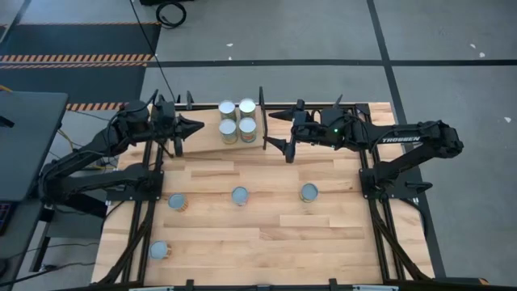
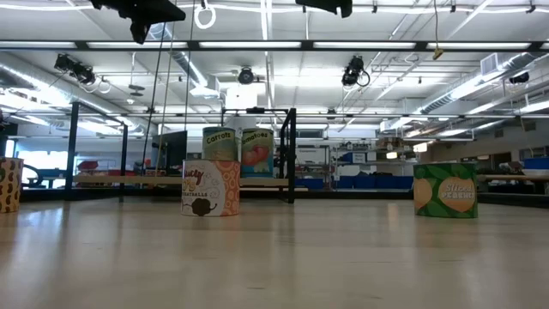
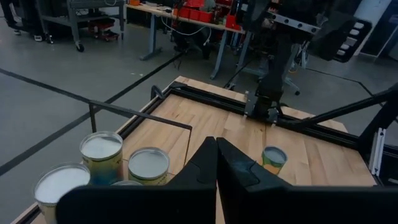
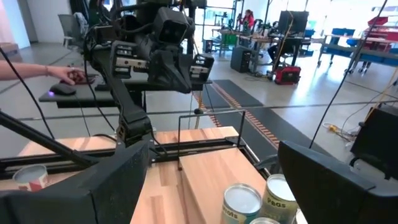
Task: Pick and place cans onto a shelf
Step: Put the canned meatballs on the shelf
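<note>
Four cans (image 1: 237,120) crowd the shelf (image 1: 212,136) at the worktop's far edge. Right gripper (image 1: 277,129), jaws spread (left gripper (image 1: 191,128) pressed together), could topple them when delivering another.

Left claw (image 3: 216,163) shut, fingers pressed tip to tip, hanging over the table (image 3: 323,155). Four cans (image 3: 103,154) w/ silver tops stand close together on the shelf (image 3: 171,134) (black rod rail beside them). Four more cans sit spread out on the table, well away from the fingertips. Right arm (image 3: 273,56) farther off.
</note>
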